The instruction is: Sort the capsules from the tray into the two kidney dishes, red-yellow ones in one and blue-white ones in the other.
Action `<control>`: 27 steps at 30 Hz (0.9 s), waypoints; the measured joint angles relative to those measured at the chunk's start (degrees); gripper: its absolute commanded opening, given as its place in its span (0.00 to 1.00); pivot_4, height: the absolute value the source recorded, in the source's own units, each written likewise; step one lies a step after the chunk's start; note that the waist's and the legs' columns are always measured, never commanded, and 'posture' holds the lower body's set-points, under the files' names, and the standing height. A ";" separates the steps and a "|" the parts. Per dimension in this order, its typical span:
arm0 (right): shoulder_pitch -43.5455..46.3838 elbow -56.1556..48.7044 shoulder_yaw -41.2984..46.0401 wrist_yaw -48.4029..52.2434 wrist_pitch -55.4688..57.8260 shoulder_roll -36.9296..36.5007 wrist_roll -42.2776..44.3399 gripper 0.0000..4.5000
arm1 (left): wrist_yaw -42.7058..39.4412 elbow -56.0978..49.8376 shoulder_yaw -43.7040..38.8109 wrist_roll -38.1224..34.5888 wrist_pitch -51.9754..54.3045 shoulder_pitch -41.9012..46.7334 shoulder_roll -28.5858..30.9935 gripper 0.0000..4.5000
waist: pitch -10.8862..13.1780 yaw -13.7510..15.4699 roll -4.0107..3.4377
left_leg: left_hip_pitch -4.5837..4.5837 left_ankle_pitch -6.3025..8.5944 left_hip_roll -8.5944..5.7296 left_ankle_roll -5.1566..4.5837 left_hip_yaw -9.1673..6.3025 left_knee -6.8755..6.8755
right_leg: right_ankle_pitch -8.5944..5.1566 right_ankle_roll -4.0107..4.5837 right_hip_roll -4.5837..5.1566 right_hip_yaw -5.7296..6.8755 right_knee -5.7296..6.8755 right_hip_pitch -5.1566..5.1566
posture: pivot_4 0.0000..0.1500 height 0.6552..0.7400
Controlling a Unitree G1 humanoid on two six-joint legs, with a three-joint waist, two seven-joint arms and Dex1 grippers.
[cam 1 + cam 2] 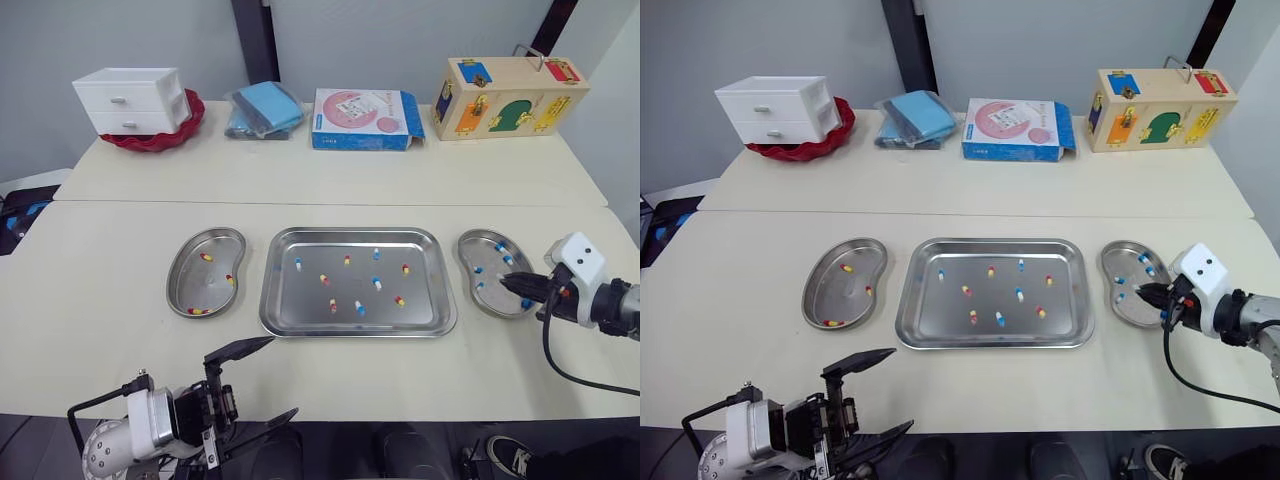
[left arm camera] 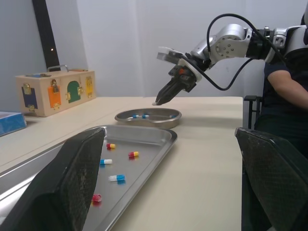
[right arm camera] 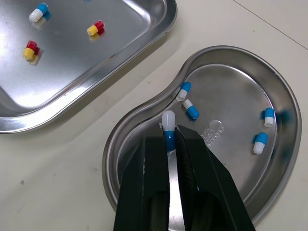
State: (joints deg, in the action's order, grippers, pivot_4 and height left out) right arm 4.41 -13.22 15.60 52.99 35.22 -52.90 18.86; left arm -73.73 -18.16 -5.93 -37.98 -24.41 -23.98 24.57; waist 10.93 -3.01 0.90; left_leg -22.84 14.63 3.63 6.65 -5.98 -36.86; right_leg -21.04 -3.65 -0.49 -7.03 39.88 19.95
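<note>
While the right gripper (image 3: 172,137) is pinching a blue-white capsule (image 3: 168,122) between its fingertips just over the kidney dish (image 3: 231,96) at the right edge of the frame, the left gripper (image 1: 280,378) is hanging at the lower left with its fingers spread wide, and more capsules are lying in the tray (image 1: 300,322) at the centre

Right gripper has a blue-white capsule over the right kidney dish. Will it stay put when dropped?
It will probably roll a little: the blue-white capsule is smooth and rounded, and the right kidney dish looks like polished steel. Its raised rim should contain it. Pinched by one end in the right gripper, it may slip.
</note>
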 measured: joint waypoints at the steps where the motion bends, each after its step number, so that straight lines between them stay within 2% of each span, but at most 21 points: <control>1: -0.02 0.21 -0.09 -0.22 -0.31 0.00 -0.12 0.00 | 0.78 -0.49 0.14 0.11 0.43 0.05 0.00 1.00 | 0.00 0.04 0.00 | 0.00 0.00 0.00 0.00 0.00 0.00 | 0.00 0.00 0.00 0.01 0.00 0.00 | 1.00 1.00; 13: -0.41 2.40 -1.18 -0.52 -2.81 -0.09 -1.40 0.00 | 2.65 -1.97 0.14 0.18 0.75 -1.21 0.44 1.00 | 0.00 0.12 0.00 | 0.02 0.00 0.00 0.00 0.00 0.00 | 0.00 0.00 0.00 0.01 0.00 -0.02 | 1.00 1.00; 15: -0.43 2.40 -1.18 -0.52 -3.10 -0.09 -1.43 0.16 | 2.02 -1.56 0.14 0.17 0.20 -1.36 0.43 1.00 | 0.00 0.13 -0.01 | 0.01 0.00 0.00 0.00 0.00 0.00 | 0.00 0.00 0.00 0.00 0.00 -0.02 | 1.00 1.00; 21: -0.63 2.42 -1.17 -0.50 -3.43 -0.09 -1.42 0.49 | 0.31 0.85 -0.09 0.08 -1.45 -2.17 0.38 1.00 | 0.00 0.13 -0.01 | 0.01 0.00 0.00 0.00 0.00 -0.01 | 0.00 0.00 0.00 0.00 0.00 -0.02 | 1.00 1.00; 27: -0.99 2.42 -1.17 0.01 -3.49 -0.19 -1.36 0.89 | -0.94 2.75 -0.26 -0.19 -2.66 -2.20 0.38 1.00 | -0.01 0.14 -0.01 | 0.02 0.00 0.00 0.00 0.00 -0.01 | 0.00 0.00 0.00 0.01 0.00 -0.03 | 1.00 1.00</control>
State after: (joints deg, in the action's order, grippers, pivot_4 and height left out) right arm 3.42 -10.80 14.43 53.00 31.73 -53.09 17.50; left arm -74.67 -15.40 -6.18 -38.16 -27.07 -26.18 24.95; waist 10.92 -2.88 0.88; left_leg -22.83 14.63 3.63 6.65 -5.98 -36.87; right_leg -21.04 -3.66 -0.49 -7.02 39.88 19.92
